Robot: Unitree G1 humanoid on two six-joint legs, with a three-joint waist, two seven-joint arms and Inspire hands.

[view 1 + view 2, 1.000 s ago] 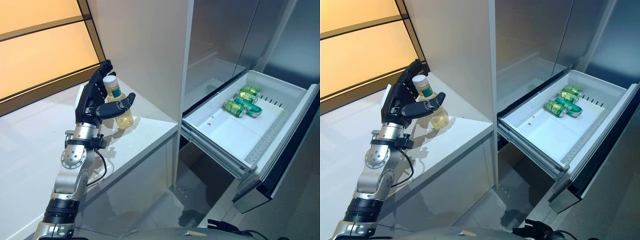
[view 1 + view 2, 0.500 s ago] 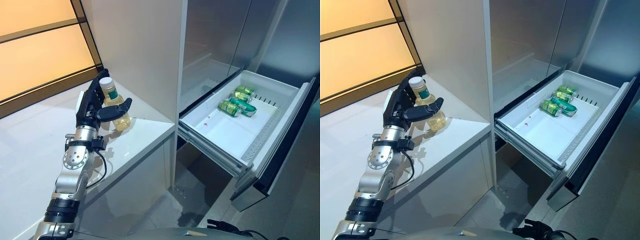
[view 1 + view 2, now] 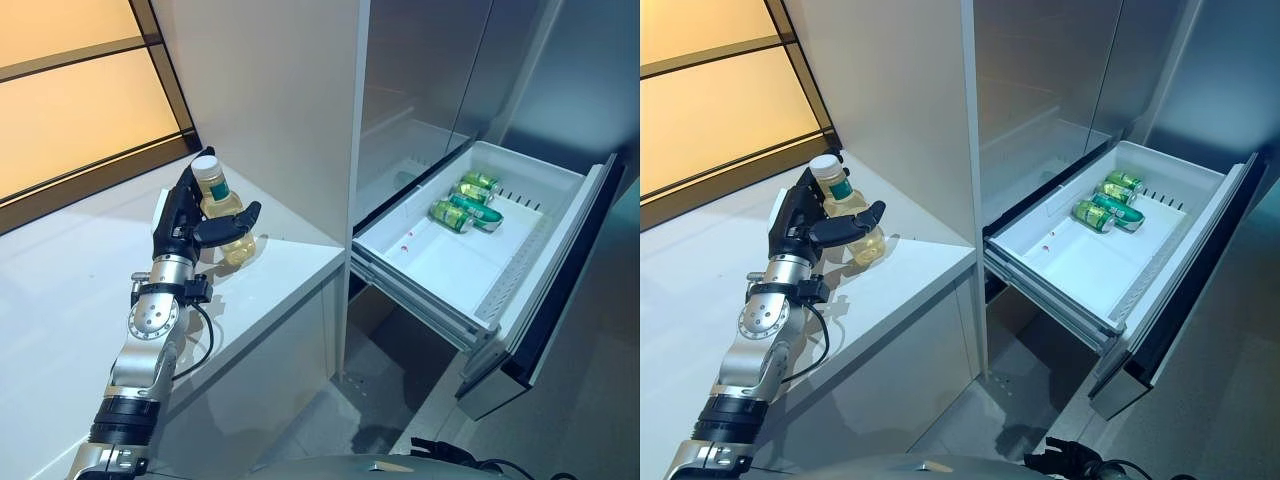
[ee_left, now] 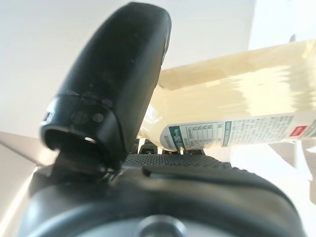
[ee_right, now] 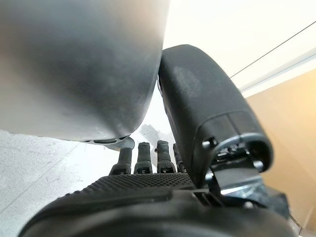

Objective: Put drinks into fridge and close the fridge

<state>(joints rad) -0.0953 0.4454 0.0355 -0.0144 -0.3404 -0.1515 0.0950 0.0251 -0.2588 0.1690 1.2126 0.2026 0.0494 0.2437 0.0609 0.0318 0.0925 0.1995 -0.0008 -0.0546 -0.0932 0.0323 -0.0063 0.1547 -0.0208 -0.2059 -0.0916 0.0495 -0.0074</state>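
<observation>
A bottle [image 3: 213, 190] of pale yellow drink with a white cap stands at the back of the white counter [image 3: 285, 270]. My left hand [image 3: 178, 220] is open around it, fingers behind and thumb across its front. In the left wrist view the bottle [image 4: 237, 98] lies against the palm [image 4: 148, 197] under the thumb [image 4: 118, 84]. I cannot tell whether its base touches the counter. The fridge's lower drawer [image 3: 420, 265] is pulled out, with green cans [image 3: 462, 203] lying at its far end. My right hand [image 5: 148, 197] hangs idle with relaxed fingers.
A tall grey cabinet side [image 3: 280, 100] rises right behind the bottle, between the counter and the fridge. The fridge's steel upper doors [image 3: 430, 70] are shut. An amber window panel [image 3: 70, 100] runs behind the counter. Grey floor [image 3: 400, 400] lies under the drawer.
The whole view has shifted, so the camera has moved. My left hand has moved lower round the bottle, and the thumb is still across its front.
</observation>
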